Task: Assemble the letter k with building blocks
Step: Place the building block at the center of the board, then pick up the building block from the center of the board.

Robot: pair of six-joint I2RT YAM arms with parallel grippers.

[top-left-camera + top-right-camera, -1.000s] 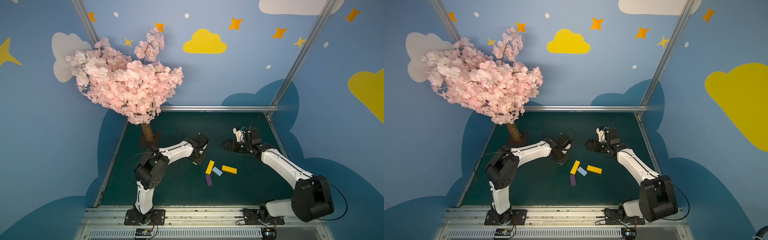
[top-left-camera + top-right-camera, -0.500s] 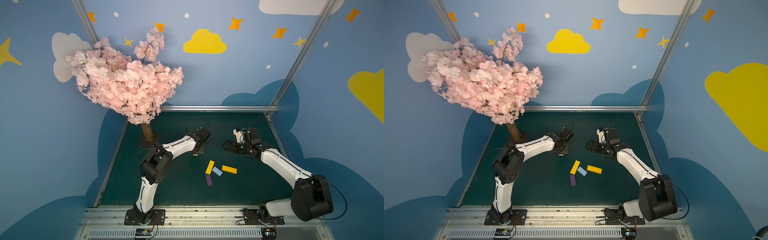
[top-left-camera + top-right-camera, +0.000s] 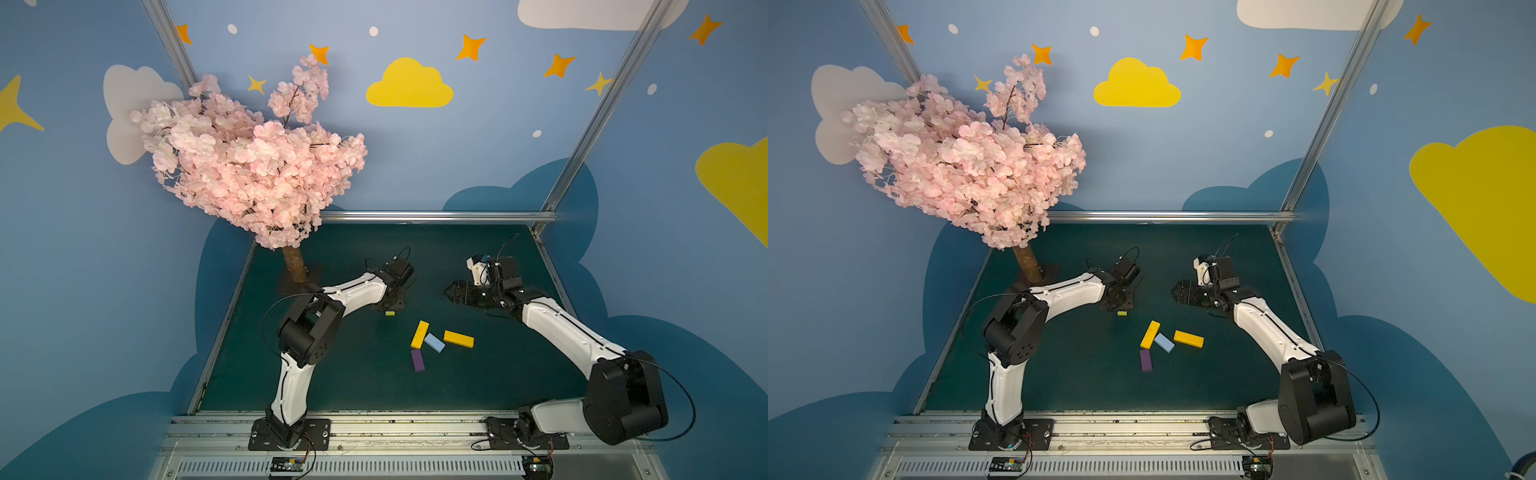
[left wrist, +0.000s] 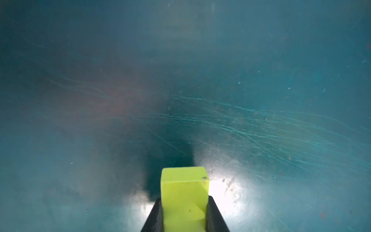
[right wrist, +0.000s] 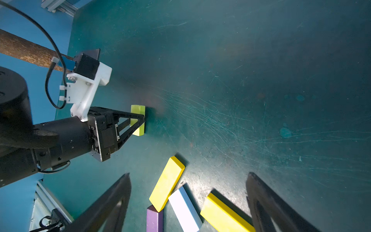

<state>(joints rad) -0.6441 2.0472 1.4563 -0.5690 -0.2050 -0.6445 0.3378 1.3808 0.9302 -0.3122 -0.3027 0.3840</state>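
- In both top views, the left gripper [image 3: 390,310] is clamping the lime-green block [image 3: 390,313] low over the green table [image 3: 332,374]. It is far-left of the purple block [image 3: 418,360], the light-blue block [image 3: 434,343], the left orange-yellow block [image 3: 419,334] and the right orange-yellow block [image 3: 458,338].
- The right gripper [image 3: 448,291] is hovering far-right of them, jaws apart.
- In the left wrist view, black fingers [image 4: 156,217] are pinching the lime-green block [image 4: 184,186].
- In the right wrist view, the right gripper's [image 5: 188,174] spread fingers [image 5: 112,200] are flanking the cluster.

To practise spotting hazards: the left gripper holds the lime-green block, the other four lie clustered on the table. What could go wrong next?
The left gripper pinches the lime-green block with much jutting out; it may twist or slip on placing.
The light-blue block, purple block and orange-yellow block lie close together; placing could nudge them.
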